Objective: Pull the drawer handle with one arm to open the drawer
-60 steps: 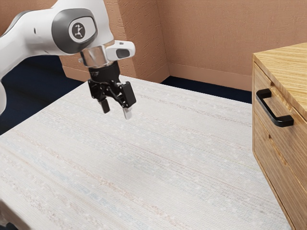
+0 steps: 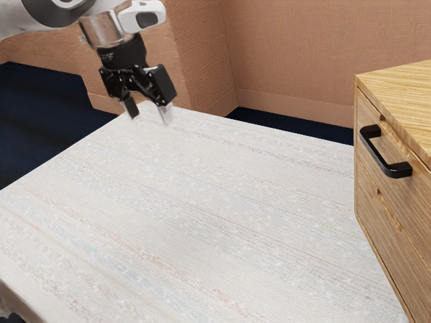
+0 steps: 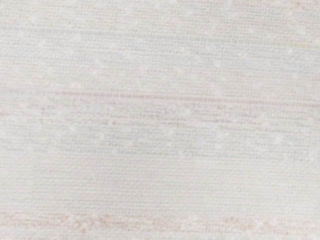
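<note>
Two black fingers (image 2: 128, 106) stand apart with nothing between them, so the gripper (image 2: 148, 113) is open and empty. It hangs above the tabletop (image 2: 202, 222) near the far corner on the exterior view's left, with the fingertips pointing down and clear of the surface. The arm (image 2: 40, 13) comes in from the upper left of that view. The drawer handle (image 2: 384, 151), a black bar bent at both ends, sits on the front of the top drawer (image 2: 404, 145) of a light wooden cabinet (image 2: 404, 84). The cabinet stands at the tabletop's edge on the exterior view's right, well apart from the gripper, with most of the pale, faintly striped surface lying bare between them. The drawer front looks level with the panel below it, so the drawer appears closed and the handle untouched. In the wrist view the same pale woven-looking tabletop (image 3: 160, 120) lies under the hand, crossed by faint pinkish and bluish lines. Behind the tabletop rise brown textured walls (image 2: 303, 47) over a dark floor (image 2: 40, 114).
</note>
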Controlling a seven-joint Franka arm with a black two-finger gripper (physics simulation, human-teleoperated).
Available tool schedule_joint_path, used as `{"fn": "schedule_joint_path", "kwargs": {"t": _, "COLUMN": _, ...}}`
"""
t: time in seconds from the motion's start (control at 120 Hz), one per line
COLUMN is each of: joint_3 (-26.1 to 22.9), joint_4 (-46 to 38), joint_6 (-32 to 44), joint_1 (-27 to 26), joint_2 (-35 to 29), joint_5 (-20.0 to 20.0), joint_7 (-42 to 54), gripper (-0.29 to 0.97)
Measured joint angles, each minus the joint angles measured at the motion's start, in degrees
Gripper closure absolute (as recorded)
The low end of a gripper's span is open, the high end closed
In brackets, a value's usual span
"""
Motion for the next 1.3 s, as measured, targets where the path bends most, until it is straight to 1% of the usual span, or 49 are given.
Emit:
{"fn": "schedule_joint_path", "kwargs": {"t": 0.1, "joint_3": -2.7, "joint_4": 1.9, "joint_6": -2.8, "joint_1": -0.1, "joint_2": -0.1, "joint_5": -0.7, "joint_7": -1.8, "gripper": 0.00}}
{"fn": "schedule_joint_path", "kwargs": {"t": 0.2, "joint_3": -6.1, "joint_4": 1.6, "joint_6": -3.0, "joint_1": -0.5, "joint_2": 0.3, "joint_5": -1.1, "joint_7": -4.2, "gripper": 0.00}}
{"fn": "schedule_joint_path", "kwargs": {"t": 0.367, "joint_3": -6.8, "joint_4": -1.1, "joint_6": -2.3, "joint_1": -0.7, "joint_2": -0.3, "joint_5": -1.4, "joint_7": -8.5, "gripper": 0.00}}
{"fn": "schedule_joint_path", "kwargs": {"t": 0.417, "joint_3": -6.7, "joint_4": -4.6, "joint_6": -1.7, "joint_1": -1.2, "joint_2": -2.6, "joint_5": -1.4, "joint_7": -10.4, "gripper": 0.00}}
{"fn": "schedule_joint_path", "kwargs": {"t": 0.492, "joint_3": -6.8, "joint_4": -13.3, "joint_6": 0.4, "joint_1": -2.0, "joint_2": -8.2, "joint_5": -1.5, "joint_7": -13.6, "gripper": 0.00}}
{"fn": "schedule_joint_path", "kwargs": {"t": 0.592, "joint_3": -6.8, "joint_4": -21.4, "joint_6": 3.3, "joint_1": -2.5, "joint_2": -13.6, "joint_5": -2.2, "joint_7": -18.5, "gripper": 0.00}}
{"fn": "schedule_joint_path", "kwargs": {"t": 0.658, "joint_3": -6.9, "joint_4": -25.0, "joint_6": 5.2, "joint_1": -3.2, "joint_2": -16.6, "joint_5": -2.6, "joint_7": -22.2, "gripper": 0.00}}
{"fn": "schedule_joint_path", "kwargs": {"t": 0.717, "joint_3": -7.0, "joint_4": -26.6, "joint_6": 6.5, "joint_1": -4.3, "joint_2": -18.1, "joint_5": -2.8, "joint_7": -25.7, "gripper": 0.00}}
{"fn": "schedule_joint_path", "kwargs": {"t": 0.833, "joint_3": -7.1, "joint_4": -27.4, "joint_6": 8.3, "joint_1": -5.5, "joint_2": -18.2, "joint_5": -2.9, "joint_7": -32.9, "gripper": 0.00}}
{"fn": "schedule_joint_path", "kwargs": {"t": 0.967, "joint_3": -7.2, "joint_4": -27.6, "joint_6": 9.7, "joint_1": -5.8, "joint_2": -17.8, "joint_5": -2.4, "joint_7": -40.8, "gripper": 0.00}}
{"fn": "schedule_joint_path", "kwargs": {"t": 1.092, "joint_3": -7.2, "joint_4": -27.8, "joint_6": 10.8, "joint_1": -7.4, "joint_2": -17.8, "joint_5": -1.6, "joint_7": -47.7, "gripper": 0.00}}
{"fn": "schedule_joint_path", "kwargs": {"t": 1.217, "joint_3": -7.4, "joint_4": -28.8, "joint_6": 12.0, "joint_1": -10.9, "joint_2": -17.6, "joint_5": 1.7, "joint_7": -53.9, "gripper": 0.00}}
{"fn": "schedule_joint_path", "kwargs": {"t": 1.3, "joint_3": -7.4, "joint_4": -29.7, "joint_6": 13.2, "joint_1": -12.8, "joint_2": -17.6, "joint_5": 3.1, "joint_7": -57.4, "gripper": 0.00}}
